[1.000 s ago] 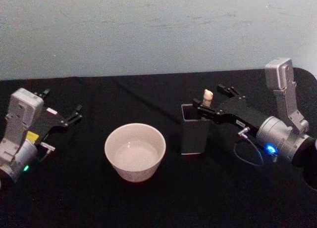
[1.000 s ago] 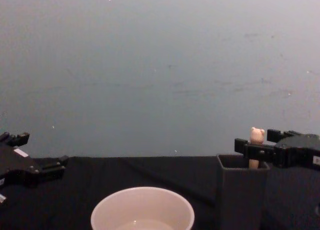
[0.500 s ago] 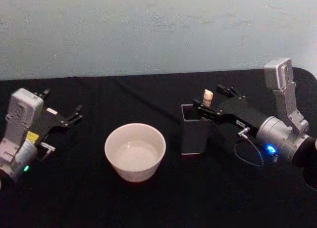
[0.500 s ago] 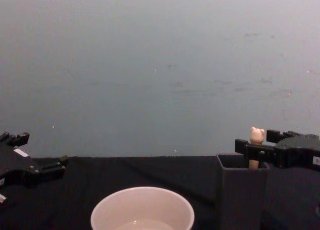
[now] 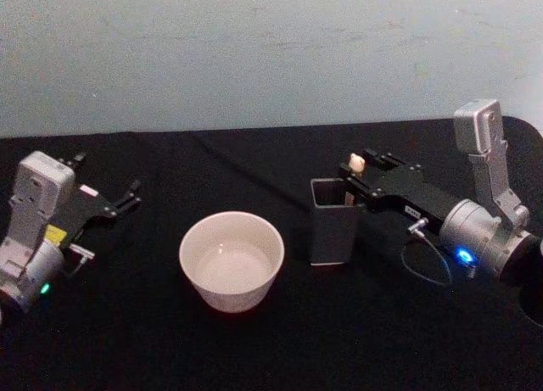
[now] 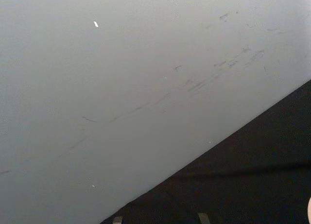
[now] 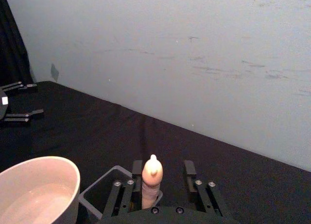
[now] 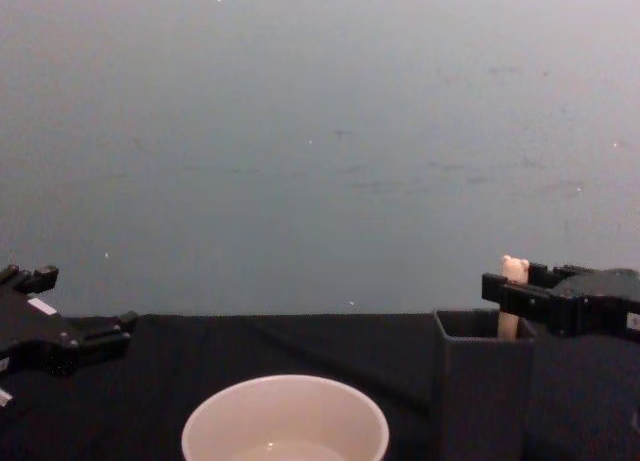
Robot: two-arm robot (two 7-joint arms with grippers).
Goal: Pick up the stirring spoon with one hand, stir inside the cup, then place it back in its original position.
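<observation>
Right gripper [image 5: 358,170] half open and closing around the stirring spoon [image 5: 357,160], which stands upright in the dark holder [image 5: 333,226].

From the head view, the cream cup [image 5: 231,259] sits on the black table [image 5: 254,349] just left of the holder, and the left gripper [image 5: 106,183] lies well off to the left, fingers spread. The right wrist view has the bear-topped handle between the two fingers [image 7: 137,168], seemingly closer to one, with a clear gap to the other. In the chest view the bear head pokes above the holder's rim, level with the right gripper.
</observation>
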